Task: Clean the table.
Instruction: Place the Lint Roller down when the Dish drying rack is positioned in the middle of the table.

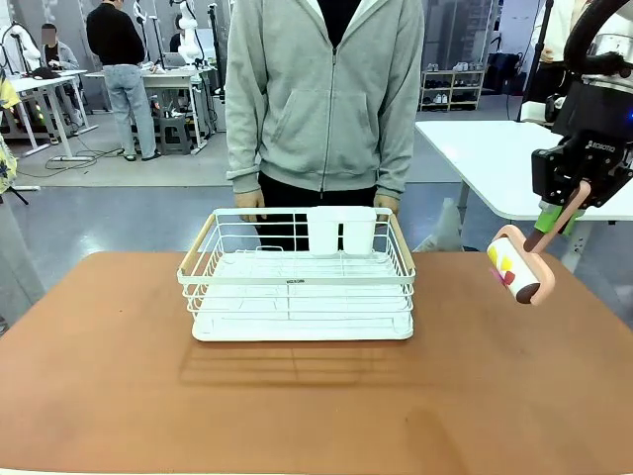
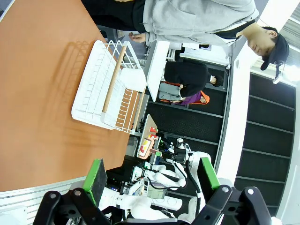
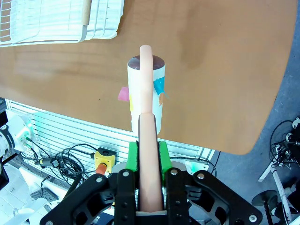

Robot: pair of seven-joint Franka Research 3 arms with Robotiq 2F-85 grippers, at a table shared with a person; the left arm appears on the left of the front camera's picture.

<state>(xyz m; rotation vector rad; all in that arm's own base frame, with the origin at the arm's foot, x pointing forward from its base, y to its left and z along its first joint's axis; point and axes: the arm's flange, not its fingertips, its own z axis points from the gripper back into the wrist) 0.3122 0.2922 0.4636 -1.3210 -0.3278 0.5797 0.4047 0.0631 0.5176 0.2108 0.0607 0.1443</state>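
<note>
Right gripper (image 1: 560, 220) is clamped on the pink handle of one lint roller (image 1: 515, 265), held above the table (image 1: 119, 396) at about 3 o'clock of the single white dish rack (image 1: 300, 282). Person's hands are mostly hidden behind the rack. Left gripper (image 2: 151, 176) is spread wide, holding nothing.

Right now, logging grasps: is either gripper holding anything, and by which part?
The right gripper clamps the pink lint roller by its handle; the left gripper holds nothing.
</note>
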